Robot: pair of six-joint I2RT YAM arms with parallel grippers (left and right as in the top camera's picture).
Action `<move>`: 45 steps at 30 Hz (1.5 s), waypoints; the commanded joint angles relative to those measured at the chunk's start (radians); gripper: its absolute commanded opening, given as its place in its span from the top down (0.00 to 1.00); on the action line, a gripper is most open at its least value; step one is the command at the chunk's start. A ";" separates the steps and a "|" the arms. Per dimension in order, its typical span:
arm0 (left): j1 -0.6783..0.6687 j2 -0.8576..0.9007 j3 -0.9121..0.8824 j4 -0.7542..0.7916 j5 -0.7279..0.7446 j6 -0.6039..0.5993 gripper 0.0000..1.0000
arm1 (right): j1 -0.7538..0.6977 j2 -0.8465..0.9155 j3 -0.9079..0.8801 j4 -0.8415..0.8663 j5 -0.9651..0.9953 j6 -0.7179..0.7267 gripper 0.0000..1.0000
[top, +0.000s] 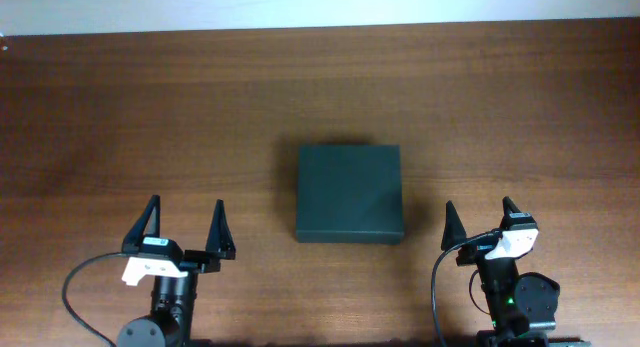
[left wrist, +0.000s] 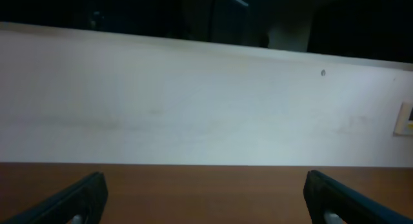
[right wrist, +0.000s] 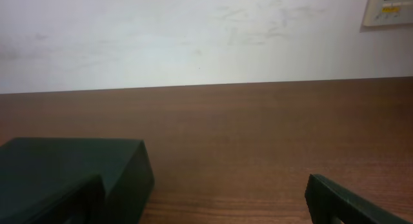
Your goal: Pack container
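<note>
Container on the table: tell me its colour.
The container is matte dark green, seen best in the overhead view.

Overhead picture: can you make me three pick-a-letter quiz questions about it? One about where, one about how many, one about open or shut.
1. Where is the container?
A. in the middle of the table
B. at the far edge
C. held up in the air

2. How many boxes are there?
A. three
B. one
C. two

3. How are the fingers of the left gripper and right gripper?
A. squeezed shut
B. gripping the lid
C. spread open, empty

Answers:
1 A, it lies mid-table, apart from both grippers.
2 B, only one dark box shows.
3 C, both pairs of fingers stand wide with nothing between them.
</note>
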 commanded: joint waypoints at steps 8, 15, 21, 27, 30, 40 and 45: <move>0.006 -0.011 -0.082 0.042 -0.018 -0.006 0.01 | 0.006 -0.011 -0.005 -0.005 -0.003 0.008 0.01; 0.006 -0.011 -0.146 0.050 -0.018 -0.006 0.01 | 0.006 -0.011 -0.005 -0.005 -0.003 0.008 0.01; 0.008 -0.011 -0.158 -0.031 -0.040 -0.005 0.01 | 0.006 -0.011 -0.005 -0.005 -0.003 0.008 0.01; 0.008 -0.011 -0.158 -0.149 -0.044 -0.005 0.01 | 0.006 -0.011 -0.005 -0.005 -0.003 0.008 0.01; 0.008 -0.011 -0.158 -0.150 -0.045 0.006 0.01 | 0.006 -0.011 -0.005 -0.005 -0.003 0.008 0.01; 0.008 -0.011 -0.158 -0.149 -0.044 0.065 0.01 | 0.006 -0.011 -0.005 -0.005 -0.003 0.008 0.01; 0.008 -0.011 -0.158 -0.150 -0.041 0.096 0.01 | 0.006 -0.011 -0.005 -0.005 -0.003 0.008 0.01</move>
